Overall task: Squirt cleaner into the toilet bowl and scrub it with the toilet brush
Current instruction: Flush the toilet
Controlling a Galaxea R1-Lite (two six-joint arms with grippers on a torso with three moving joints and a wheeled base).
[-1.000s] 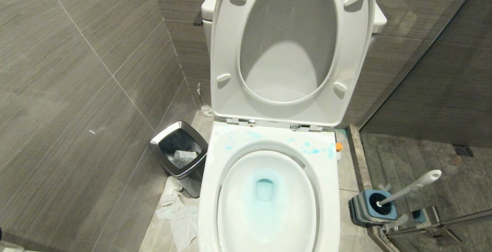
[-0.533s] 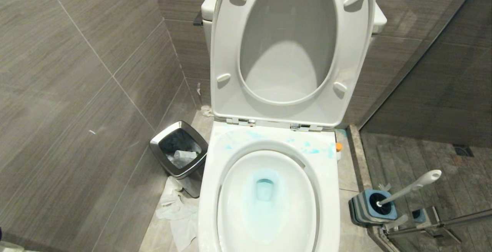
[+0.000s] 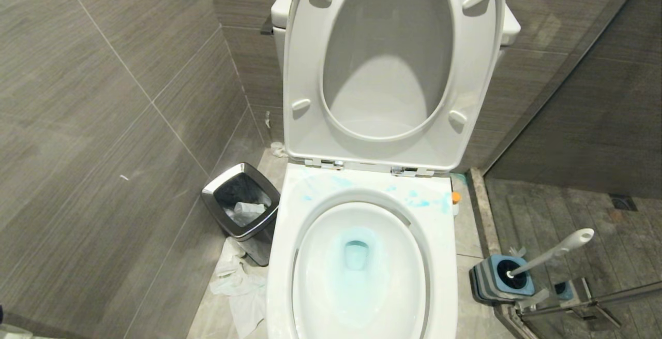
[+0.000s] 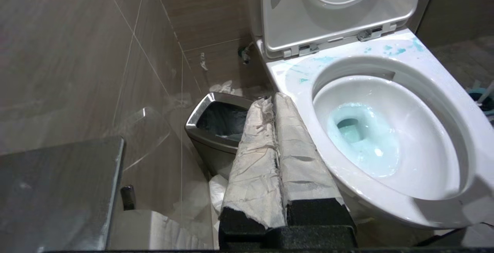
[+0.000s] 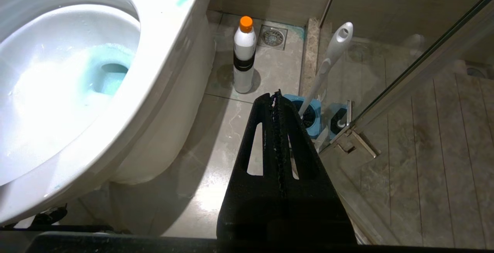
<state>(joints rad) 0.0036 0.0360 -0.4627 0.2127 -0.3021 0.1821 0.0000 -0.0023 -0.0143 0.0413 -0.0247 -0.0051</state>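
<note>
Landmark: the toilet bowl (image 3: pixel 362 271), lid and seat raised; every place below is given relative to it.
Cleaner: the bottle (image 5: pixel 244 54) stands upright on the floor just beside the bowl's right flank, toward the back wall, orange cap uppermost. From the head view only the cap shows past the rim.
Toilet brush: the handle (image 5: pixel 328 65) leans out of its blue holder (image 3: pixel 500 277), on the floor to the right of the bowl and nearer the robot than the bottle.
Left gripper: the left gripper (image 4: pixel 274 102) has paper-wrapped fingers pressed together and carries nothing; it hangs off the bowl's left rim, in front of the trash bin (image 4: pixel 218 127).
Right gripper: the right gripper (image 5: pixel 276 98) has fingers closed flat on each other, empty; it hangs to the right of the bowl, pointing toward the holder.
Step in hand: judged as moving the left gripper, the right one kept still.
Method: spread the fingers before you approach. Take the bottle on its straight body below the black band, not the cap.
Caution: blue residue marks the rim; expect slick surfaces.
</note>
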